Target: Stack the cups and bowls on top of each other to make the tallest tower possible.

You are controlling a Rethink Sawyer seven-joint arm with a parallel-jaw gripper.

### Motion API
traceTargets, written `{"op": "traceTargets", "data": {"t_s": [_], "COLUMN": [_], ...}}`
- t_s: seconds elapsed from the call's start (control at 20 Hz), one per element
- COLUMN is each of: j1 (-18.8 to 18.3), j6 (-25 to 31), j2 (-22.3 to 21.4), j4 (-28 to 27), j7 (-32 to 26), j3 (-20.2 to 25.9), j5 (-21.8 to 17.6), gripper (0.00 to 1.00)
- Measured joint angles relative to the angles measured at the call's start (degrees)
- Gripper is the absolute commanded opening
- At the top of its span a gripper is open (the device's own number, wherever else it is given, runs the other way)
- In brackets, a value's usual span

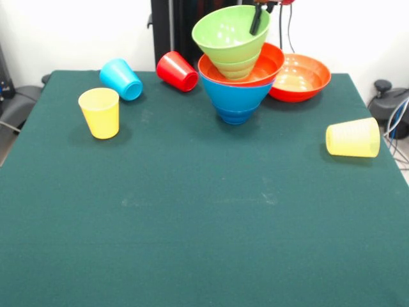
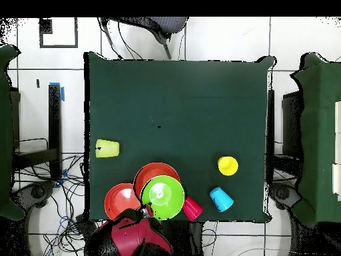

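Tool (image 1: 257,20) gripping the rim of the tilted green bowl (image 1: 230,33) atop the tower (image 1: 236,77)
The tower is standing at the green counter's (image 1: 204,217) far edge, green bowls nesting in an orange-red bowl (image 1: 271,64) and a blue one (image 1: 235,102); a second orange-red bowl (image 1: 303,77) is sitting beside it, with four cups lying around

Glossy plastic bowls (image 1: 238,70); matt green cloth table (image 1: 204,230).
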Motion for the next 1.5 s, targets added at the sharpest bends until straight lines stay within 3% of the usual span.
{"op": "traceTargets", "data": {"t_s": [0.15, 0.2, 1.2, 1.5], "j1": [0.0, 0.1, 0.2, -0.3], "j6": [0.0, 0.0, 0.0, 0.6], "j2": [0.0, 0.0, -0.3, -2.9], "j4": [0.0, 0.0, 0.0, 0.0], "j7": [0.0, 0.0, 0.0, 0.0], "j3": [0.0, 0.0, 0.2, 1.6], "j5": [0.0, 0.0, 0.0, 0.5], "gripper": [0.0, 1.0, 1.0, 1.0]}}
